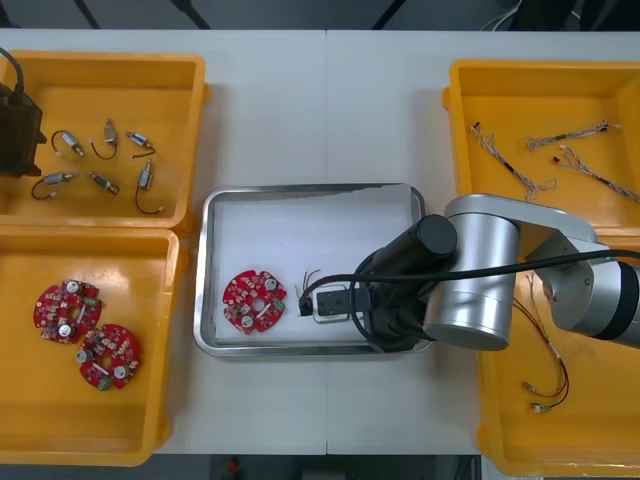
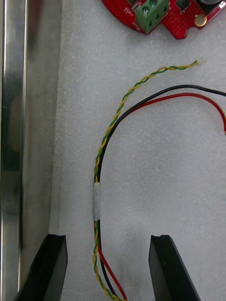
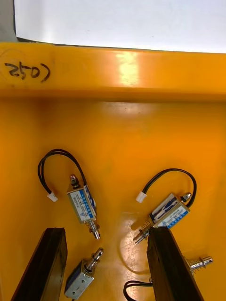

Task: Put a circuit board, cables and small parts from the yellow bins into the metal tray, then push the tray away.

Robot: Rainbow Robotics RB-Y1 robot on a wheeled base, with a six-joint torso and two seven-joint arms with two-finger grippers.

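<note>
In the front view, you had the right gripper (image 1: 318,303) low inside the metal tray (image 1: 210,270), just beside the circuit board (image 1: 254,300) lying on the tray's white lining. Thin strands of the cable (image 1: 312,277) showed between board and gripper. The left gripper (image 1: 18,135) hung over the far yellow bin (image 1: 120,65) on the robot's left side of the counter (image 1: 300,90), near the small metal parts (image 1: 100,165) scattered in it. In the right wrist view, your fingers (image 2: 49,265) stood well apart, released and gripping nothing. The cable ran up between them on the lining, nearer the finger on the tray wall's side and touching neither. A white tape band (image 2: 97,202) bound its yellow-green twist, black wire and red wire just ahead of the fingertips. Past the band the wires fanned out toward the board, whose green terminal block (image 2: 153,11) lay well ahead of the fingers. In the left wrist view, your other fingers (image 3: 44,263) were likewise spread and empty above the bin floor. One small part (image 3: 84,273) lay between them, close to the finger at its side. A second part (image 3: 167,214) sat just ahead of the opposite fingertip, and you could not tell whether they touched. A third (image 3: 82,207) lay ahead of the gap, apart from both fingers.
</note>
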